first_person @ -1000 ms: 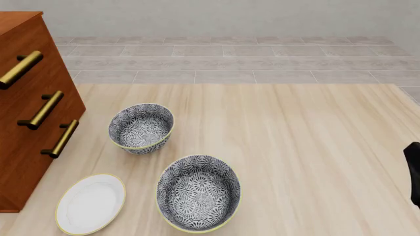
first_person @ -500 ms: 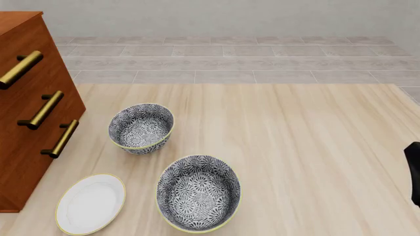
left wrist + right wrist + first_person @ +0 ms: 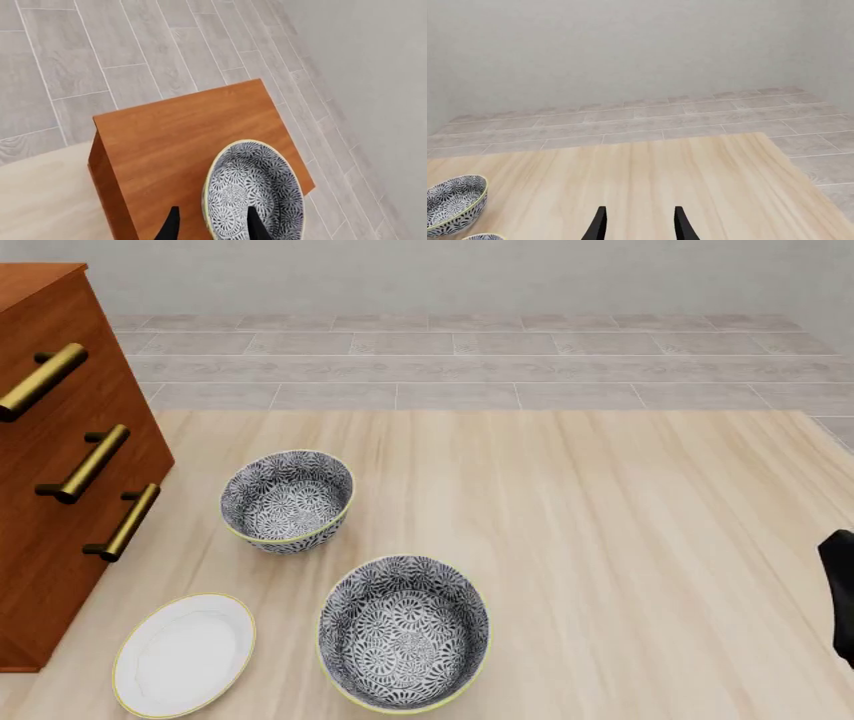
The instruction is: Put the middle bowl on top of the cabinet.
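Sitting on the flat top of the tall reddish-brown wooden cabinet (image 3: 193, 150), the blue-and-white floral middle bowl (image 3: 253, 192) is cut off at the left wrist view's edge. The left gripper (image 3: 211, 227) straddles its rim with fingers apart, one fingertip (image 3: 256, 225) inside the bowl; whether they touch it is unclear. The right gripper (image 3: 638, 225) hangs open over the pale wooden table (image 3: 694, 185).

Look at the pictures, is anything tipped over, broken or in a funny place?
Nothing looks broken or spilled. One thing stands out: the middle bowl is up over the top of the cabinet, with the left hand straddling its rim. The two other bowls and the white plate sit upright on the table.
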